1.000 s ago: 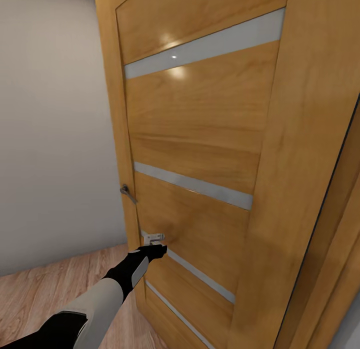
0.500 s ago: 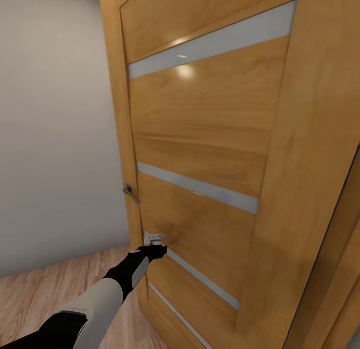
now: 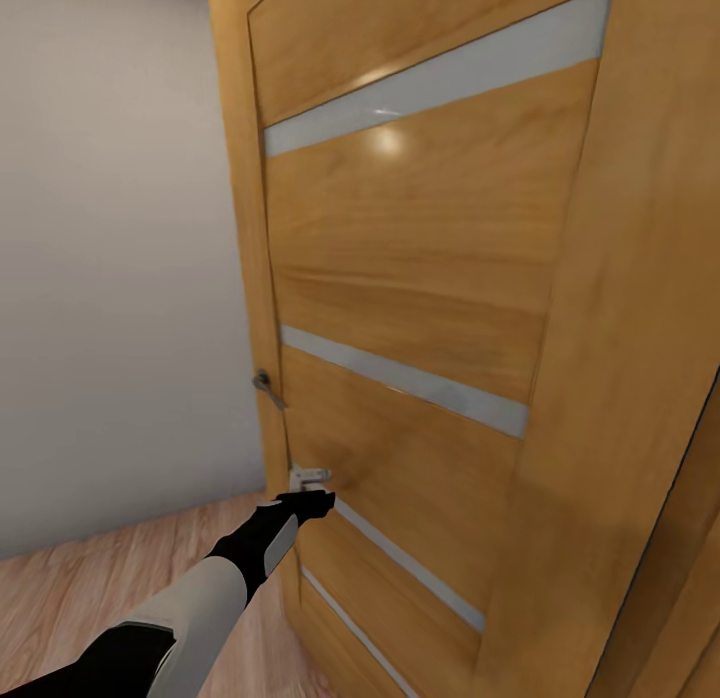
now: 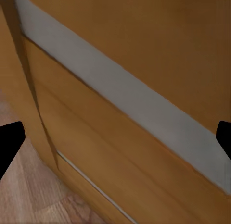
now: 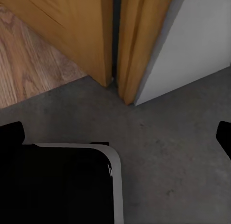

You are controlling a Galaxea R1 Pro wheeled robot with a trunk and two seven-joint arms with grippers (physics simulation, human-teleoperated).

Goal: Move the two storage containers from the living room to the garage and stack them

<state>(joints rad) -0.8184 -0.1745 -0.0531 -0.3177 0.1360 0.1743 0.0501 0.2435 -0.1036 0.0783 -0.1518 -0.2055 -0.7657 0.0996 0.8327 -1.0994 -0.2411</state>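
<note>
- the left gripper (image 3: 312, 502) reached out at the end of the arm, its tip touching or just short of the wooden door (image 3: 420, 278); its fingertips (image 4: 10, 137) stood wide apart in the wrist view, holding nothing.
- the right gripper (image 5: 115, 137) was spread open over grey concrete floor (image 5: 163, 156) beside the door frame (image 5: 137, 36).
- farther off, a handle (image 3: 266, 386) stuck out from the door's edge, with a grey wall (image 3: 110, 258) behind.

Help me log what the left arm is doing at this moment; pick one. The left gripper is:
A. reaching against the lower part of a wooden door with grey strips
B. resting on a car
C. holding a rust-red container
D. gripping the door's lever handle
A: the left gripper is extended against the wooden door, well below the lever handle.
</note>
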